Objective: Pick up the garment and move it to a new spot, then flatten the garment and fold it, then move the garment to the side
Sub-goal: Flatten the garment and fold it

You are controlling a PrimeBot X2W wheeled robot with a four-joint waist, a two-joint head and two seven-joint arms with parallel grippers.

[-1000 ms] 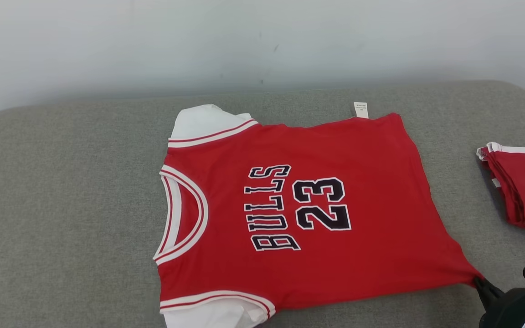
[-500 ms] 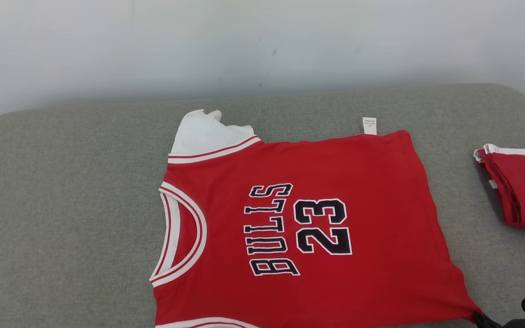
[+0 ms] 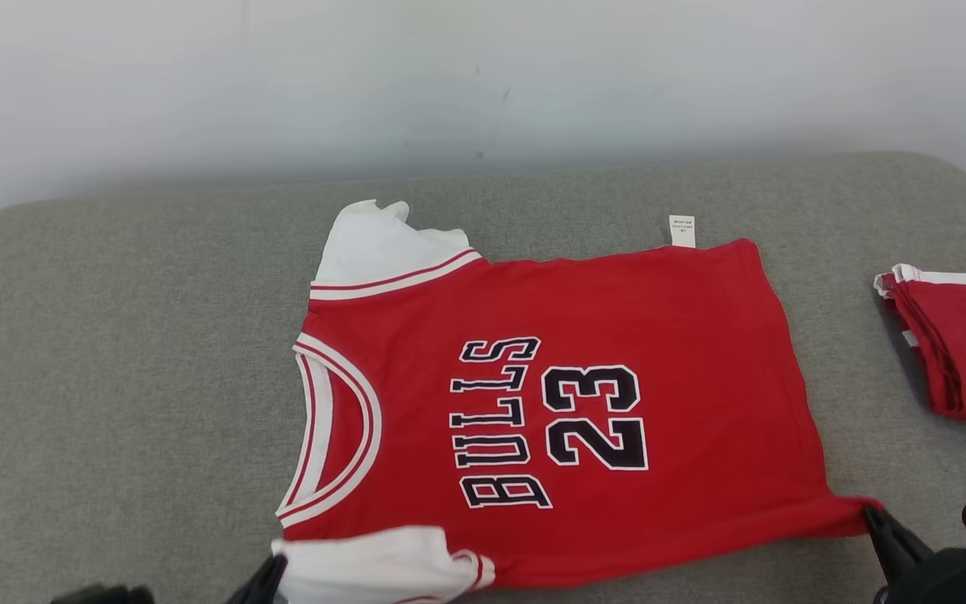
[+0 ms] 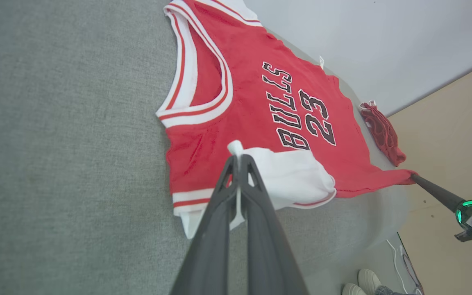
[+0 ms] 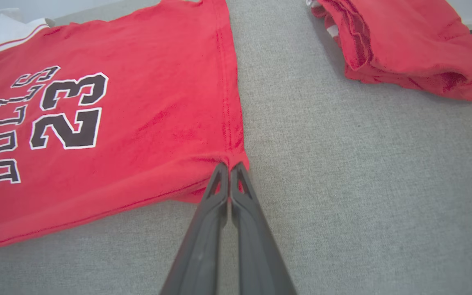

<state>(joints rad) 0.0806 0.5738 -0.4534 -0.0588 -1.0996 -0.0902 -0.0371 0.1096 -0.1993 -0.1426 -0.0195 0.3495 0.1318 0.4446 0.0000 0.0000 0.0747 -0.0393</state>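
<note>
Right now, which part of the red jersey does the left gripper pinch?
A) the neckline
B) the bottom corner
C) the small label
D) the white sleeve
D: the left gripper is shut on the edge of the white sleeve of the red jersey.

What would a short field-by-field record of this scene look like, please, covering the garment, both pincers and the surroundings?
garment: red jersey, print up, spread nearly flat
surface: grey cushion
left pincer: shut on the near white sleeve, which lies turned in over the red body
right pincer: shut on the near hem corner
label: white, poking out at the far edge
neighbour: folded red pile to the right, apart from the jersey
fold stage: sleeve turned in; body not yet folded
</note>
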